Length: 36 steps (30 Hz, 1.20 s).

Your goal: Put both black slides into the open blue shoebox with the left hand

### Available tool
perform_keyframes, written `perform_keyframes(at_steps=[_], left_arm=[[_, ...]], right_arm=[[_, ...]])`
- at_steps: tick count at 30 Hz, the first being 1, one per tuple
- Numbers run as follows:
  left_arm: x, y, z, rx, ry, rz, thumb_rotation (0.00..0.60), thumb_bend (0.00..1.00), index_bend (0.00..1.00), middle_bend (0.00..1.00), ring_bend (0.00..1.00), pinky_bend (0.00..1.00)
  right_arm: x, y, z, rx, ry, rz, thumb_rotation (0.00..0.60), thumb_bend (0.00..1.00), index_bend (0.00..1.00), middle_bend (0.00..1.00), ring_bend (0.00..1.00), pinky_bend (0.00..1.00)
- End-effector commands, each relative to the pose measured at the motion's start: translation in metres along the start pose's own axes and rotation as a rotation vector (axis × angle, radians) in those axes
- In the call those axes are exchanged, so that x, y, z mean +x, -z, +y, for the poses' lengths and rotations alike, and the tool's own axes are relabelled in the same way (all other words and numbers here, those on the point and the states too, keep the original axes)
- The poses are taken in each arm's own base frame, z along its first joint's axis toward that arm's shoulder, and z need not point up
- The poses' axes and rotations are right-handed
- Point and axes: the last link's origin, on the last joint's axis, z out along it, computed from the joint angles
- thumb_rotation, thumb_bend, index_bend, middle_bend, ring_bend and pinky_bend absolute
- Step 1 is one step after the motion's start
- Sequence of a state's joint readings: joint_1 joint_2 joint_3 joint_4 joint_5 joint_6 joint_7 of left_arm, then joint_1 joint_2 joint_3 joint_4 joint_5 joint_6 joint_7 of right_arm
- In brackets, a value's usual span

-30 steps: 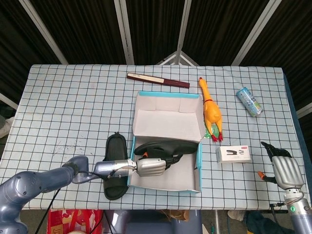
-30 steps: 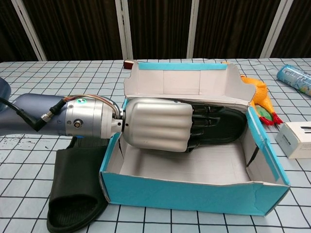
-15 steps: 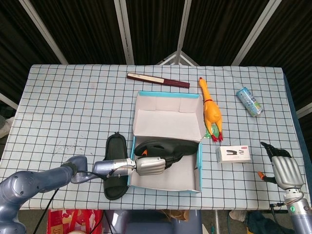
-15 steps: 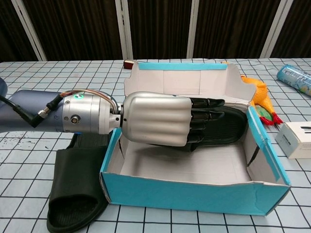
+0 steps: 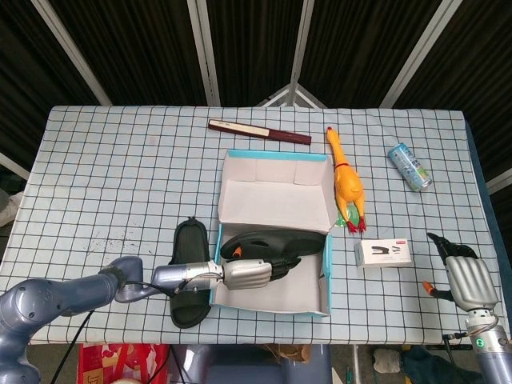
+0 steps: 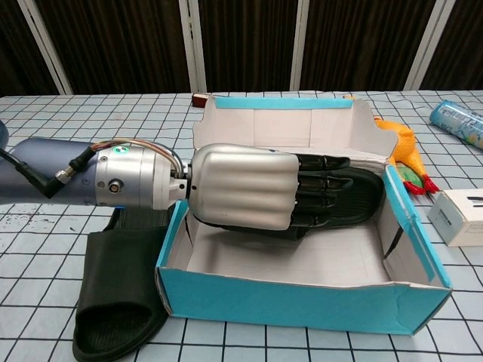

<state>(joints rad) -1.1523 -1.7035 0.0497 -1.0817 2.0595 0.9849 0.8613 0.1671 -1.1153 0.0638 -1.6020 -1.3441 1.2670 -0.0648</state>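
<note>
Task roughly half complete: one black slide (image 6: 343, 197) lies inside the blue shoebox (image 6: 302, 302), along its far wall, while the second slide (image 6: 121, 290) rests on the bench (image 5: 112, 176) just outside the box's left wall. The left hand (image 6: 249, 188) reaches over that wall, fingers extended across the boxed slide; whether it grips cannot be told. The right hand (image 5: 466, 280) hangs well right of the box, holding nothing, fingers loosely apart.

Your left hand (image 5: 250, 273) reaches over the blue shoebox (image 5: 272, 304) wall onto the slide inside (image 5: 276, 240), while the other slide (image 5: 189, 272) lies just outside it.
</note>
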Motion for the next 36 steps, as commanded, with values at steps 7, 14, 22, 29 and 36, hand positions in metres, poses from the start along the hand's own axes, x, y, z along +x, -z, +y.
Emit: perform_keyframes(at_steps=[7,14,22,29,36], left_arm=[[0.007,0.0,-0.002,-0.006,-0.025,0.017,0.6,0.0,0.13,0.1,0.02,0.02],[0.015,0.006,-0.007,-0.009,-0.041,0.013,0.6,0.0,0.13,0.1,0.01,0.02],[0.013,0.014,-0.008,-0.031,-0.076,-0.005,0.6,0.0,0.13,0.1,0.01,0.02],[0.004,0.008,-0.01,-0.036,-0.121,-0.006,0.6,0.0,0.12,0.1,0.01,0.02],[0.0,0.0,-0.014,-0.044,-0.16,0.006,0.6,0.0,0.12,0.1,0.01,0.02]], right_arm=[[0.0,0.0,0.0,0.003,0.0,-0.001,0.6,0.23,0.13,0.21,0.26,0.2],[0.0,0.0,-0.001,0.004,-0.001,-0.003,0.6,0.23,0.13,0.21,0.26,0.2],[-0.001,0.0,-0.001,0.005,0.0,-0.005,0.6,0.23,0.13,0.21,0.26,0.2],[-0.002,-0.001,-0.001,-0.002,0.007,-0.014,0.6,0.23,0.13,0.21,0.26,0.2],[-0.002,-0.002,0.0,-0.01,0.009,-0.016,0.6,0.23,0.13,0.21,0.26,0.2]])
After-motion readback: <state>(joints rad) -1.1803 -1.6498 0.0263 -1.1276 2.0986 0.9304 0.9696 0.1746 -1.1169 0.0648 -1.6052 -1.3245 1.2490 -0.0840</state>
